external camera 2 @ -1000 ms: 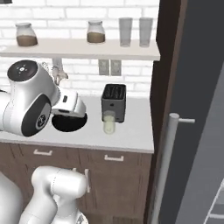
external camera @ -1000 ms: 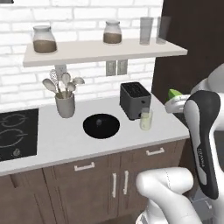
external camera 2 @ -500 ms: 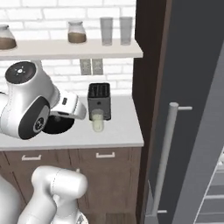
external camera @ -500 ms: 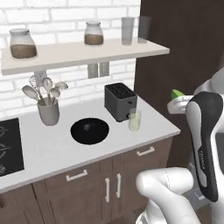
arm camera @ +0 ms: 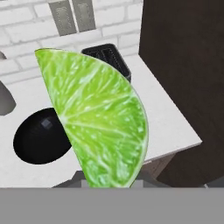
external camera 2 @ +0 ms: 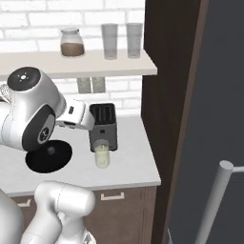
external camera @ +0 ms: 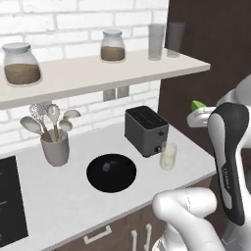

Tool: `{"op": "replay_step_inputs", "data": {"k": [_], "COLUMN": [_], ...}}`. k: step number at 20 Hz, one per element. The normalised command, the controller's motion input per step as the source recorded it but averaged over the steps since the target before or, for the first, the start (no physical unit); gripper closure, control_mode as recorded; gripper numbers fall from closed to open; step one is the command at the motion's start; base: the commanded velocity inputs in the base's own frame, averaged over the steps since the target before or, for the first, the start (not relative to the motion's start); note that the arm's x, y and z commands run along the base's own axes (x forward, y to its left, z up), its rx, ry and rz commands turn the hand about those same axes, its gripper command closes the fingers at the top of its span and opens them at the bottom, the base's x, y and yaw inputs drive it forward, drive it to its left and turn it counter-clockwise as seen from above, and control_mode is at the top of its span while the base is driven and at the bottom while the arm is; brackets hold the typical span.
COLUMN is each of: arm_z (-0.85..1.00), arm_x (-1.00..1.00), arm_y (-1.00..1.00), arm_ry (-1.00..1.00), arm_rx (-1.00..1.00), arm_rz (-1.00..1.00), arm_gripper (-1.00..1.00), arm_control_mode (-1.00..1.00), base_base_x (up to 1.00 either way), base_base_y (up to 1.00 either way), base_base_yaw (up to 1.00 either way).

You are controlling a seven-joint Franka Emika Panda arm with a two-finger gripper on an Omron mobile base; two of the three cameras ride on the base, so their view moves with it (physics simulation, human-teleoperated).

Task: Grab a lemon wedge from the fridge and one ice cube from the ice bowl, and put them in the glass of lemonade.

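My gripper (external camera: 199, 112) hangs at the right, above the counter's right end, shut on the lemon wedge (external camera: 198, 104). The hand view shows that yellow-green wedge (arm camera: 100, 118) close up, hiding the fingertips. The glass of lemonade (external camera: 168, 156) stands in front of the toaster, below and left of the gripper, and is also in the right base view (external camera 2: 101, 153). Left of it lies the black ice bowl (external camera: 122, 179) with one ice cube (external camera: 106, 167) inside. The same bowl (external camera 2: 38, 162) lies just below the arm in the right base view. The fridge door (external camera 2: 219, 95) fills the right side there.
A black toaster (external camera: 146, 130) stands behind the glass. A grey utensil cup (external camera: 55, 147) is at the left and a black stovetop (external camera: 10, 206) at the far left. A shelf (external camera: 98, 73) above carries jars and two tall grey glasses. A dark cabinet wall (external camera: 211, 59) bounds the counter.
The whole picture has shifted in both base views, so the base has moved; the counter now looks nearer. The gripper keeps its hold on the lemon wedge.
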Motion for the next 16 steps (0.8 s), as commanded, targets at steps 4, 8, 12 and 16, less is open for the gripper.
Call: {"op": "replay_step_inputs", "data": {"k": [4,8,12,16], "arm_z": [0.0,0.0,0.0,-0.45], "arm_x": [0.0,0.0,0.0,0.21], "arm_y": [0.0,0.0,0.0,0.0], "arm_ry": [0.0,0.0,0.0,0.16], "arm_rx": [0.0,0.0,0.0,0.0], "arm_rz": [0.0,0.0,0.0,0.0], "arm_gripper": [1.0,1.0,1.0,1.0], "arm_control_mode": [1.0,1.0,1.0,-1.0], "base_base_x": [0.09,0.0,0.0,0.0], "base_base_y": [0.13,0.0,0.0,0.0], "base_base_yaw": [-0.06,0.0,0.0,0.0]}}
